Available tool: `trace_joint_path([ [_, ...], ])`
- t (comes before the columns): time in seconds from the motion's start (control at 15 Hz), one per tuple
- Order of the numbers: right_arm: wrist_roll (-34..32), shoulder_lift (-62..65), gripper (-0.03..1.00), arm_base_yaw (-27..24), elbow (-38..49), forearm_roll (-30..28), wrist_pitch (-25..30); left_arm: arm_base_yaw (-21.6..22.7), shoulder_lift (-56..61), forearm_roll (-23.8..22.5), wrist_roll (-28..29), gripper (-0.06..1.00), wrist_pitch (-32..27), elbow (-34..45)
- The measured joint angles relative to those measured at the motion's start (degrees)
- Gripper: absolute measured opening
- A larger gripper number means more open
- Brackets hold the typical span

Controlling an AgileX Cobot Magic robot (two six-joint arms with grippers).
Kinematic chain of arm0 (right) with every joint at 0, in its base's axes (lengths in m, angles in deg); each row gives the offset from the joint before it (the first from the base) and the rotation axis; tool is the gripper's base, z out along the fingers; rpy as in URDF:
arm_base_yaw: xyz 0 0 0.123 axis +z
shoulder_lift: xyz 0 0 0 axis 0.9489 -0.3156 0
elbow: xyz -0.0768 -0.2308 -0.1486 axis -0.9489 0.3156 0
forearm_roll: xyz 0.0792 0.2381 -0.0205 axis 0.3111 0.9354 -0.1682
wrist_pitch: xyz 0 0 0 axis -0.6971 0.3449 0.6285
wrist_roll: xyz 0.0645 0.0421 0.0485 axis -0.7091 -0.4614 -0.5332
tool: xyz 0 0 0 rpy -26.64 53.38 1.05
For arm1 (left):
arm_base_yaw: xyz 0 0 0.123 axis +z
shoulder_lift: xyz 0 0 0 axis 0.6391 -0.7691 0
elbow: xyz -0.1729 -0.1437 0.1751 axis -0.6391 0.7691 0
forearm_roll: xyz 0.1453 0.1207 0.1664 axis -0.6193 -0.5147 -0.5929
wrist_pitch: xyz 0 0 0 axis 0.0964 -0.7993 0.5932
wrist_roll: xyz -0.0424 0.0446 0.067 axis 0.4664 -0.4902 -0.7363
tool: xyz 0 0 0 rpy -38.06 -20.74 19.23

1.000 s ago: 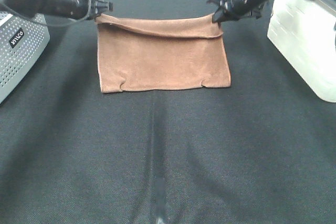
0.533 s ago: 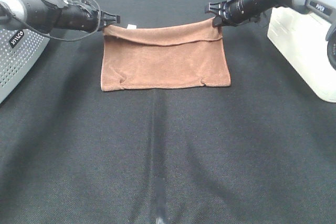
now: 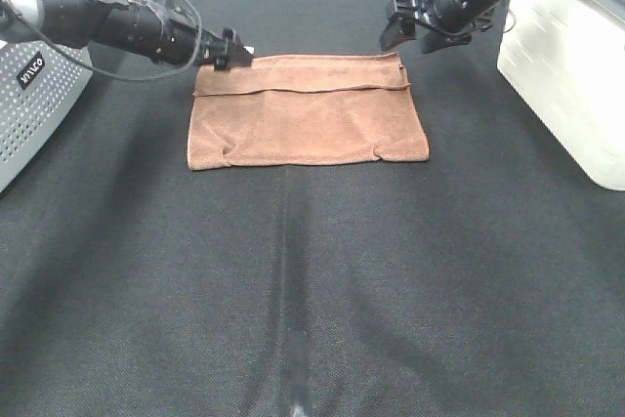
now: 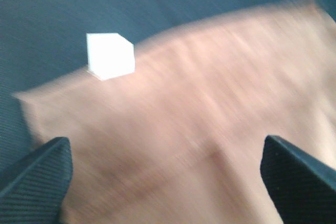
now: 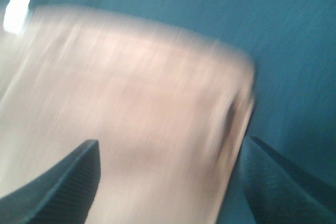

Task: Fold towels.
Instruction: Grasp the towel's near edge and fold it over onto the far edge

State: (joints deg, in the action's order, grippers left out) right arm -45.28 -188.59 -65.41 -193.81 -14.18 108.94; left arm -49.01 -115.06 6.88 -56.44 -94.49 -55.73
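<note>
1. Towel (image 3: 308,114) lies flat on the black tabletop (image 3: 312,290), far middle, folded. A narrow band of the upper layer runs along the far edge, and there are small puckers at both near corners.
2. Left gripper (image 3: 232,51) is low at the towel's far-left corner, just beside the white tag (image 4: 110,55). I can't tell if it touches the towel.
3. In the left wrist view the fingers (image 4: 37,177) are spread wide with nothing pinched; the towel sits below them, blurred.
4. Right gripper (image 3: 398,31) is by the far-right corner, apart from the cloth.
5. In the right wrist view the fingers (image 5: 68,182) are also spread wide and hold nothing.
6. Grey perforated box (image 3: 29,95) sits at the left edge, white bin (image 3: 566,75) at the right; both are clear of the towel.
</note>
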Motion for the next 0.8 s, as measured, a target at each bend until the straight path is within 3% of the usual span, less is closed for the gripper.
trace_joint_path([
  [0.27,-5.7,1.5,0.71,0.0,0.0,-2.1,13.5,0.1,0.5,-2.6,10.1,0.92,-13.0,0.0],
  [0.4,-10.5,1.5,0.71,0.0,0.0,-2.6,16.0,1.1,2.6,-4.2,19.3,0.92,-19.3,0.0],
  [0.6,-14.4,1.8,0.71,0.0,0.5,-2.7,16.0,1.7,5.9,-4.2,24.1,0.92,-20.0,2.6],
  [0.8,-13.8,6.6,0.71,0.0,11.2,-2.8,16.0,2.7,12.8,-4.1,27.9,0.92,-18.0,15.1],
])
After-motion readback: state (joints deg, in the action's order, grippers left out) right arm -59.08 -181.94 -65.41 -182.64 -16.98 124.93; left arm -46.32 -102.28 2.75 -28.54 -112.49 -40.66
